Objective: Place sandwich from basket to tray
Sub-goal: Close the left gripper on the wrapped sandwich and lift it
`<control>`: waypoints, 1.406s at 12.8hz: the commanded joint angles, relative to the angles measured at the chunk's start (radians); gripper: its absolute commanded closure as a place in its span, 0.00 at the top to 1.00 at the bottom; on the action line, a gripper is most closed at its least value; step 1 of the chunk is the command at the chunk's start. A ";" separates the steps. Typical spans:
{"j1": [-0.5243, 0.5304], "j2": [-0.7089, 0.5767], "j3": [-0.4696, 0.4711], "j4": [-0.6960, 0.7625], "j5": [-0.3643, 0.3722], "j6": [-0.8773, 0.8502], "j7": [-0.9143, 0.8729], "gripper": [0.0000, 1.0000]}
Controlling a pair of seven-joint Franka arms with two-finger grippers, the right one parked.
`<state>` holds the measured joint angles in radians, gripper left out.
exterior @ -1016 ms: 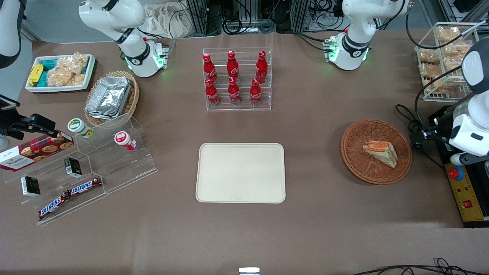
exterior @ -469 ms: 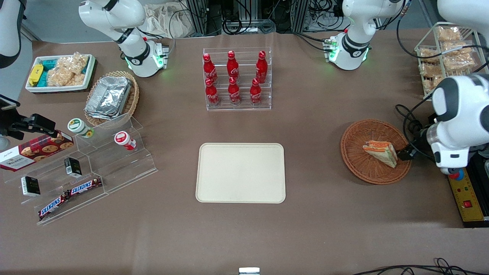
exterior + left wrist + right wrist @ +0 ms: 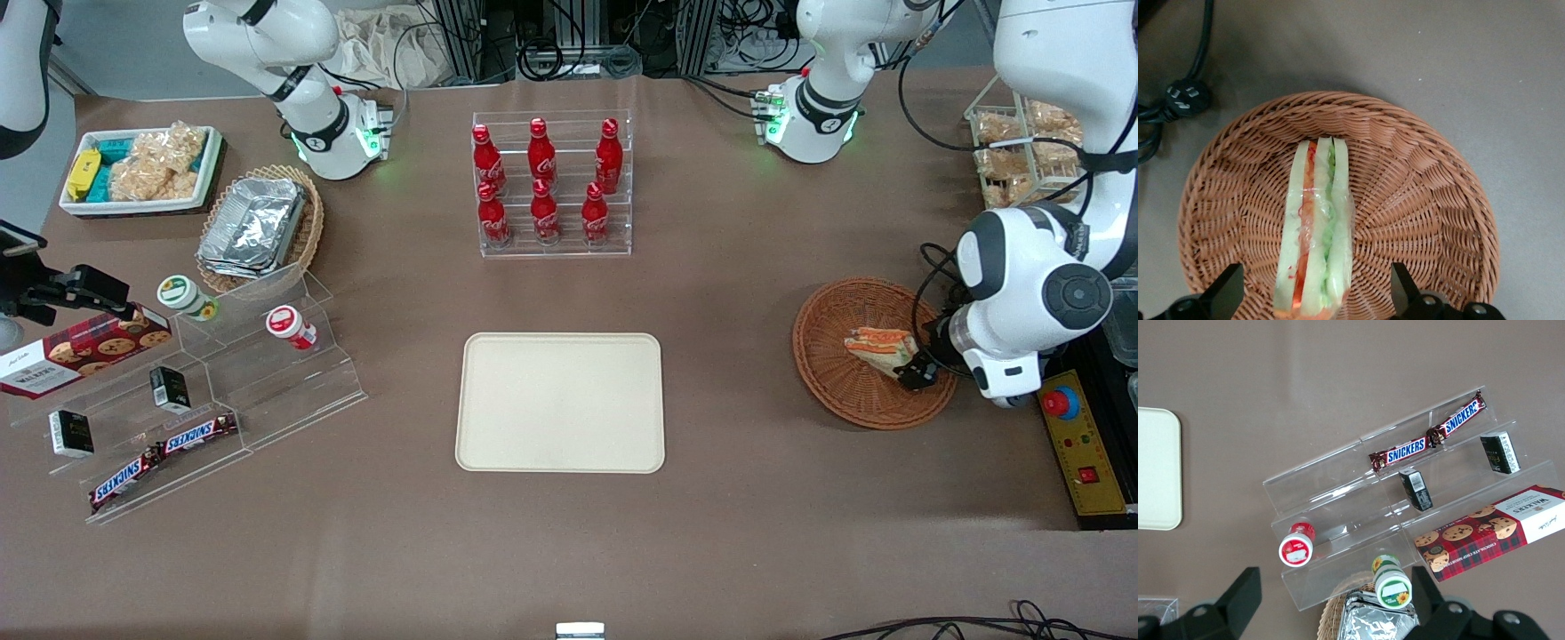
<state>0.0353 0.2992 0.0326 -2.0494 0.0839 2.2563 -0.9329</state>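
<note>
The tool (image 3: 916, 373) hides the sandwich (image 3: 876, 347) tip; its fingers (image 3: 1228, 293) are cut off

Brown matte surface (image 3: 756, 533) runs wide under even light — along its top edge, black cables (image 3: 569, 53) and metal framing.

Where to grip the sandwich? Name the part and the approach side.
Grip the sandwich across its two flat bread faces, coming down from above. It stands on edge in the basket, filling layers facing up, so the bread sides are exposed. The tool hangs open over its end nearer the working arm, fingers straddling it; lowering and closing there likely works.
</note>
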 commanded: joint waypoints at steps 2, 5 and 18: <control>0.005 0.004 -0.005 -0.119 -0.003 0.167 -0.030 0.99; 0.005 0.027 -0.003 -0.153 0.000 0.184 -0.041 0.99; -0.128 0.040 -0.091 0.407 0.011 -0.428 0.074 0.00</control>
<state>-0.0317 0.3167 -0.0333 -1.7669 0.0858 1.9113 -0.9001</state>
